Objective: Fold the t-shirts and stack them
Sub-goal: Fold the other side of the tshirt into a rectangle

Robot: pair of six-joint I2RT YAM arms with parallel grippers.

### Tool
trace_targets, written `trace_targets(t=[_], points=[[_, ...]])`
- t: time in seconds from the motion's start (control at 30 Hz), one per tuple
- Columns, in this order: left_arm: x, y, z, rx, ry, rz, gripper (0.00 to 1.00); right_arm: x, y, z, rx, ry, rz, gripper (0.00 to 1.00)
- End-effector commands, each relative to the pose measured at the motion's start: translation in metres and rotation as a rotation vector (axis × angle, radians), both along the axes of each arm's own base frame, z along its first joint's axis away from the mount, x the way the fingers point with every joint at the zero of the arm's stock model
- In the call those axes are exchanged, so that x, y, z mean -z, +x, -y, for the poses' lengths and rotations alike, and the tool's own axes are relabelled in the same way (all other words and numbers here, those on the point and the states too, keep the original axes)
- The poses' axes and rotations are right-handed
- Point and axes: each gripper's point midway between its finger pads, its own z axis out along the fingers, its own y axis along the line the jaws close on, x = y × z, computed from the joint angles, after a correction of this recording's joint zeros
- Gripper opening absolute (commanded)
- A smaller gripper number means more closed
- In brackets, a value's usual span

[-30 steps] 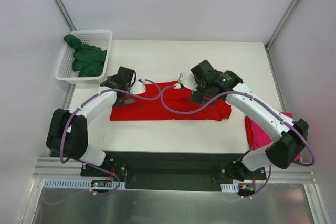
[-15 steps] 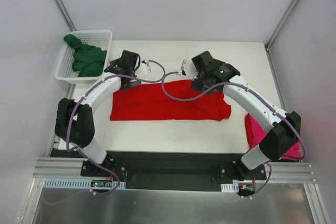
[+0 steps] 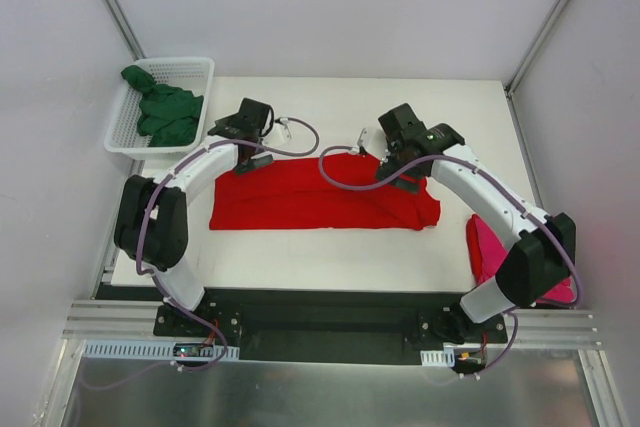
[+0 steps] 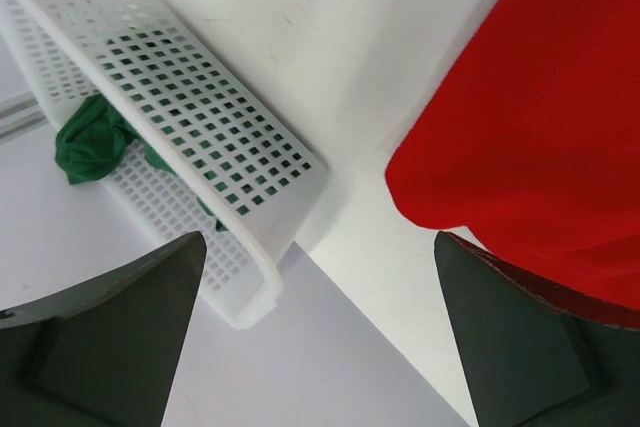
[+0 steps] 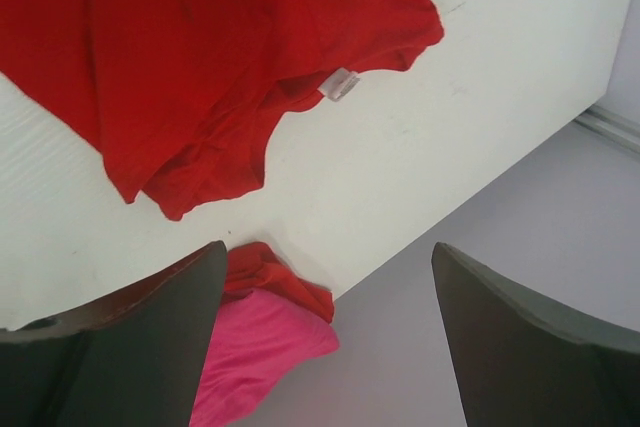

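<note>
Now the left hand [image 4: 315,242] and the right hand [image 5: 328,247] both hang wide open, gripping nothing, over the far edge of the red shirt [image 3: 320,197], which lies spread on the desk [image 3: 450,107]. Just left of the left hand stands the white basket [image 4: 200,137] holding the green shirt [image 4: 90,147]. Near the right hand's left finger, at the desk's edge, lies the pink shirt [image 5: 255,347].

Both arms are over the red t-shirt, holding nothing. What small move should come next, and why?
Probably lower both grippers and pinch the far edge of the bright red cloth t-shirt. The left gripper and right gripper hang open above that edge, one toward each end, and the shirt lies as a wide flat band, not yet folded compact.
</note>
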Motion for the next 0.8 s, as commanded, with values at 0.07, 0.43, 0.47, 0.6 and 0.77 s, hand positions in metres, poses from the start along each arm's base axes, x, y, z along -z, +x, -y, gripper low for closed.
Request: trace_targets(t=[0.07,0.43,0.47,0.6,0.77], points=[[0.017,-0.032,-0.01,-0.018,0.025,-0.052,0.99,-0.007,-0.014,-0.013,-0.11,0.047,0.019,0.86],[0.034,-0.046,-0.026,-0.064,0.04,-0.097,0.99,0.001,0.005,-0.029,-0.108,0.031,0.019,0.74],[0.037,-0.047,-0.025,-0.066,0.034,-0.11,0.99,-0.001,0.007,-0.031,-0.106,0.035,0.022,0.73],[0.043,-0.057,-0.022,-0.083,0.006,-0.144,0.99,0.001,0.009,-0.034,-0.101,0.042,0.014,0.73],[0.044,-0.067,-0.019,-0.076,-0.007,-0.17,0.99,0.019,0.001,-0.025,-0.093,0.0,-0.035,0.72]])
